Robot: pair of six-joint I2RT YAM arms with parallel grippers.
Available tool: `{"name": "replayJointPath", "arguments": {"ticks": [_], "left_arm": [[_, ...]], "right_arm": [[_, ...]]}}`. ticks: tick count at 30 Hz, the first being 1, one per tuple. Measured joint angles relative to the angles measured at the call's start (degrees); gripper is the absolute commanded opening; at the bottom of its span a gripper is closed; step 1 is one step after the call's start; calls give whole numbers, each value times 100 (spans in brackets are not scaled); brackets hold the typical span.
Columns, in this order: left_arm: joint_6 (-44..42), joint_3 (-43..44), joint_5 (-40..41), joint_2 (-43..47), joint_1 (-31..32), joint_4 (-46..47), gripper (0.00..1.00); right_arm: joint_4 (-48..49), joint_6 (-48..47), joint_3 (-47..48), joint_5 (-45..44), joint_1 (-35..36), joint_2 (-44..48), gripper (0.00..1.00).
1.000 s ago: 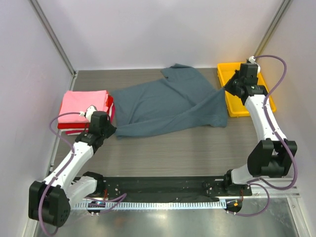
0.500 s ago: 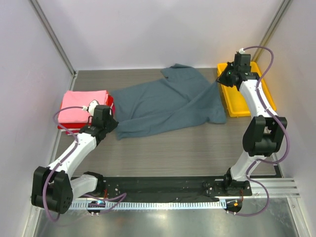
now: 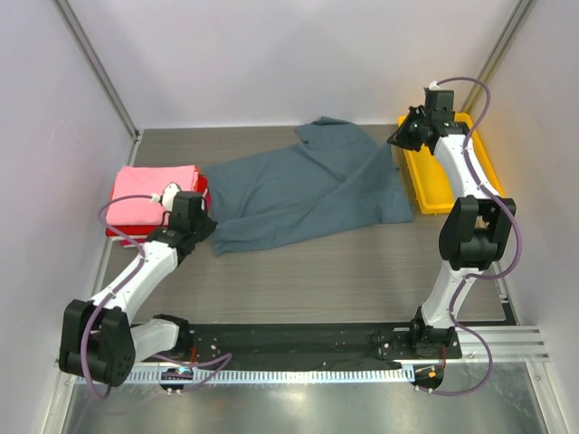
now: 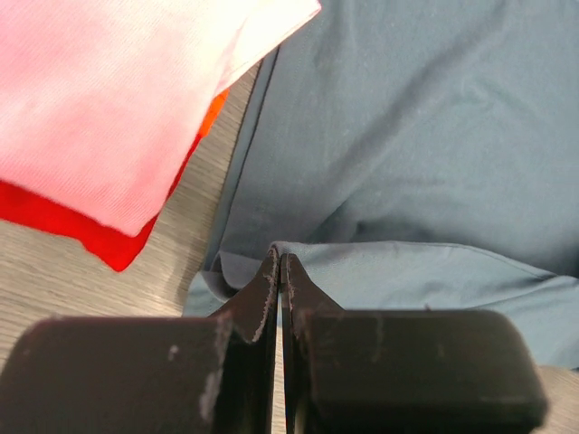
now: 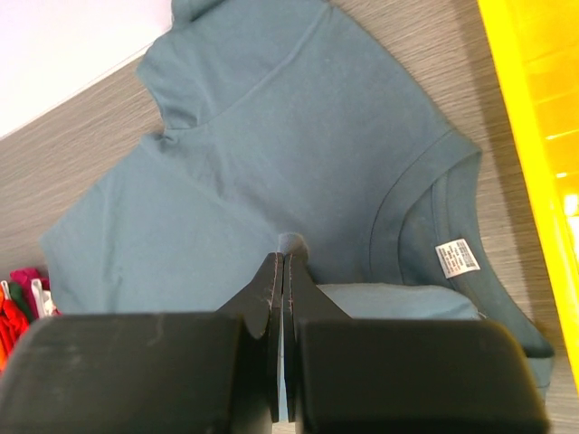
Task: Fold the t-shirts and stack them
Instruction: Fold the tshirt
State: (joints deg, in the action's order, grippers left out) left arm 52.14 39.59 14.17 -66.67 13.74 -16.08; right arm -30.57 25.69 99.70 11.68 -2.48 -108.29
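Your left pincer (image 4: 279, 264) is shut on the hem of the blue-grey t-shirt (image 3: 308, 190), the right pincer (image 5: 284, 264) on a thin ruck near its collar. The shirt lies mid-frame, long axis lower left to upper right, collar toward the yellow tray (image 3: 434, 194). Pull unevenly and either thin pinch may slip.

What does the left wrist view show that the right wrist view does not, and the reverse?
Only the left wrist: the pink t-shirt folded flat on the red t-shirt, and the left fingers shut on the blue-grey t-shirt's hem.
Only the right wrist: the yellow tray, the collar with its white label, and the right fingers shut on a pinch of cloth.
Both: the blue-grey t-shirt on the wood-grain table; the right view catches only a red sliver of the stack.
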Motion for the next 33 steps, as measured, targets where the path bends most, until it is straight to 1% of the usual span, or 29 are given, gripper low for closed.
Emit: {"name": "replayJointPath", "arguments": {"ticks": [5, 11, 17, 28, 33], "left_arm": [[48, -337, -4, 363, 0, 2, 0], [166, -669, -26, 640, 0, 0, 0], [175, -734, -28, 643, 0, 0, 0], [173, -739, -33, 459, 0, 4, 0], [177, -743, -76, 442, 0, 0, 0]], "right_arm": [[-125, -39, 334, 87, 66, -275, 1], [-225, -70, 492, 114, 144, -332, 1], [-332, -142, 837, 116, 203, -474, 1], [-684, -190, 1567, 109, 232, -1145, 1], [-870, -236, 1952, 107, 365, -1298, 1]]}}
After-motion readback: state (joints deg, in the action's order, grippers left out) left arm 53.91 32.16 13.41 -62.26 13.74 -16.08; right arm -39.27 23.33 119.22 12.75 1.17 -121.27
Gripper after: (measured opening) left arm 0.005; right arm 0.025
